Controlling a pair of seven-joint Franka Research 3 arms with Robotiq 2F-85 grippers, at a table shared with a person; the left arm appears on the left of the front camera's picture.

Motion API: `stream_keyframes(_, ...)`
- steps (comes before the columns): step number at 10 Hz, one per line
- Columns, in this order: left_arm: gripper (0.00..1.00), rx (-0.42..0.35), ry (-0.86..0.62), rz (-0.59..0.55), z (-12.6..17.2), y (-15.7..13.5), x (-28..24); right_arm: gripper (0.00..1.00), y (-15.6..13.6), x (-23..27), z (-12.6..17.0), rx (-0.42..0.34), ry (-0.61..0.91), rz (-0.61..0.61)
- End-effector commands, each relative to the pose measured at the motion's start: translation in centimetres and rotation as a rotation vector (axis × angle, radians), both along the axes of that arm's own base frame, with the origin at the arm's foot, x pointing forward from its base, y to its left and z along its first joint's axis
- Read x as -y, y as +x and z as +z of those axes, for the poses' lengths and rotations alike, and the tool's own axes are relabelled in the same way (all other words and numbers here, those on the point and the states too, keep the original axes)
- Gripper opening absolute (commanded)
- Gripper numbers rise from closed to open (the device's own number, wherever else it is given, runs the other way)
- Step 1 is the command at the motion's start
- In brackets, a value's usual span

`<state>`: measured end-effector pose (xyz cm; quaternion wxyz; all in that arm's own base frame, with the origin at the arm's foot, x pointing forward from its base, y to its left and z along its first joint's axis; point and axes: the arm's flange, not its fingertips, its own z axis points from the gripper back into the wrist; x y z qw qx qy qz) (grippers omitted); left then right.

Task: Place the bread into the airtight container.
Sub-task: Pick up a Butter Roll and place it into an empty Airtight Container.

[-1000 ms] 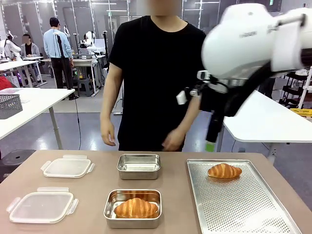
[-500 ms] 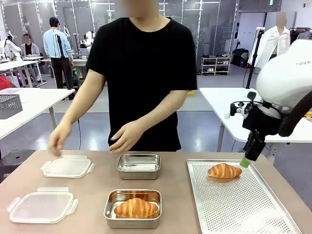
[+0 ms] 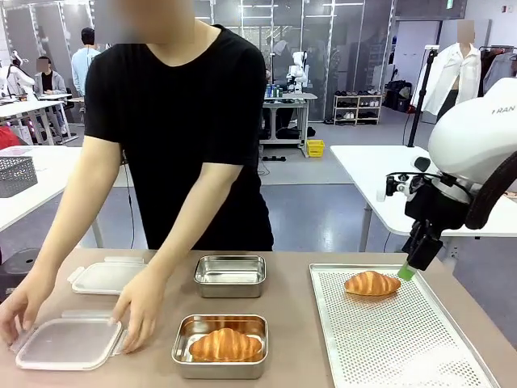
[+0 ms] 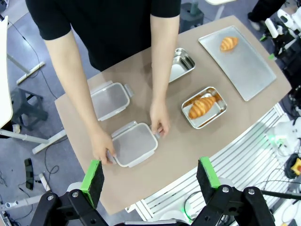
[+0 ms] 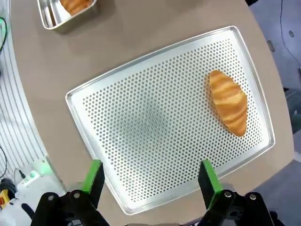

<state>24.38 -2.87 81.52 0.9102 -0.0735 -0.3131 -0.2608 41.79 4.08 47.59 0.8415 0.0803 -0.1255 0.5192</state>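
In the front view, the right gripper [image 3: 408,271] hangs just beside the right end of the bread [image 3: 371,283]. The bread lies on the far part of the perforated tray [image 3: 388,347], and the empty container [image 3: 230,276] stands to its left. At the near left, a person's hand [image 3: 141,317] rests on a plastic lid [image 3: 69,343].

In the left wrist view, the left gripper [image 4: 150,175] is high above the table [image 4: 188,141] with its fingers spread wide.

In the right wrist view, the right gripper's fingers are also spread, over the tray and apart from the bread.

Occlusions and edge crops

The person's left hand [image 3: 139,311] and right hand [image 3: 20,307] cover both ends of the near lid [image 3: 69,346]. A forearm [image 3: 174,242] hides the far lid's [image 3: 105,278] latch. In the left wrist view it also hides part of the empty container [image 4: 184,65]. The bottom edge cuts the tray's [image 3: 404,356] near corners. In the right wrist view, the top edge cuts the filled container [image 5: 66,21] and its bread [image 5: 75,4].
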Motion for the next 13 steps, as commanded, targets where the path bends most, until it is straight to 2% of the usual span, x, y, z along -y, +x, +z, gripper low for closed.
stream_keyframes(1,1.00,0.001,0.002,-0.006,0.2,0.0,0.0,1.00,0.0,0.1,-0.1,0.000,0.002,-0.002)
stream_keyframes(2,1.00,0.001,0.002,-0.006,0.2,0.0,0.0,1.00,1.6,0.7,0.7,0.023,-0.024,-0.038)
stream_keyframes(3,1.00,0.001,0.002,-0.006,0.2,0.0,0.0,1.00,3.2,1.0,0.3,0.013,-0.096,0.106)
stream_keyframes(5,1.00,0.001,0.002,-0.006,0.2,0.0,0.0,1.00,6.4,0.4,-0.3,0.013,-0.068,0.162)
stream_keyframes(6,1.00,0.001,0.002,-0.006,0.2,0.0,0.0,1.00,7.7,-0.8,-0.7,0.062,-0.106,0.228)
stream_keyframes(8,1.00,0.001,0.002,-0.006,0.2,0.0,0.0,1.00,10.5,-2.9,-1.8,0.110,-0.193,0.249)
stream_keyframes(9,1.00,0.001,0.002,-0.006,0.2,0.0,0.0,1.00,11.9,-3.2,-2.8,0.084,-0.202,0.268)
stream_keyframes(10,1.00,0.001,0.002,-0.006,0.2,0.0,0.0,1.00,12.4,-2.7,-3.6,0.094,-0.200,0.271)
stream_keyframes(11,1.00,0.001,0.002,-0.006,0.2,0.0,0.0,1.00,12.1,-0.7,-3.8,0.120,-0.134,0.292)
stream_keyframes(13,1.00,0.001,0.002,-0.006,0.2,0.0,0.0,1.00,9.5,7.9,-2.1,0.211,0.118,0.168)
